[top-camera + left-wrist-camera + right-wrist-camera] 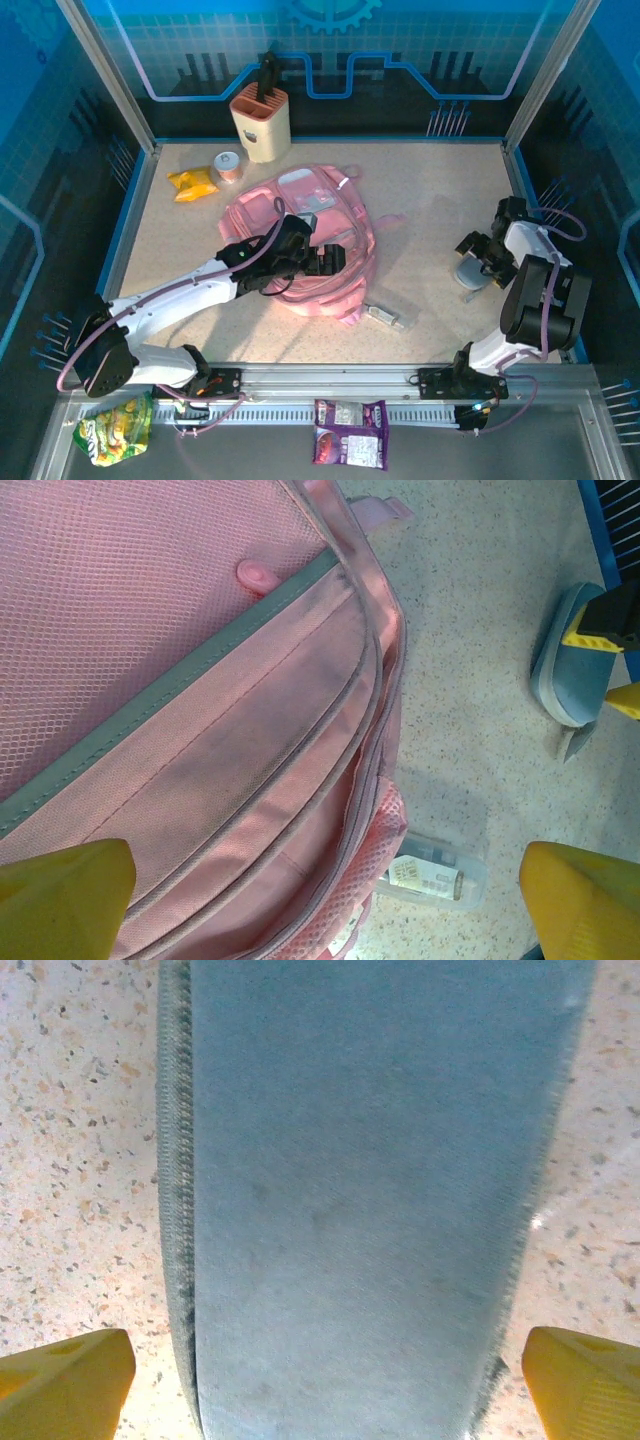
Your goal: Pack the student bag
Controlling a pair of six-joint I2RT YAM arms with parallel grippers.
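The student bag (300, 235), a soft pink backpack with grey zip trim, lies flat mid-table. My left gripper (327, 258) hovers open over its near right part. In the left wrist view the bag (200, 680) lies under my left gripper (320, 910), whose yellow fingertips (60, 895) stand wide apart, one over the fabric and one over the table. My right gripper (482, 256) is open at the right over a grey-blue pouch (474, 272). From the right wrist, the pouch (370, 1200) lies between the spread fingertips (585, 1380) of my right gripper (322, 1390), with a gap on each side.
A clear plastic case (386, 317) lies by the bag's near right corner. At the back left are a beige holder (260, 122), a small can (229, 165) and a yellow packet (192, 183). A green snack bag (115, 428) and a purple one (350, 432) lie in front of the arm bases.
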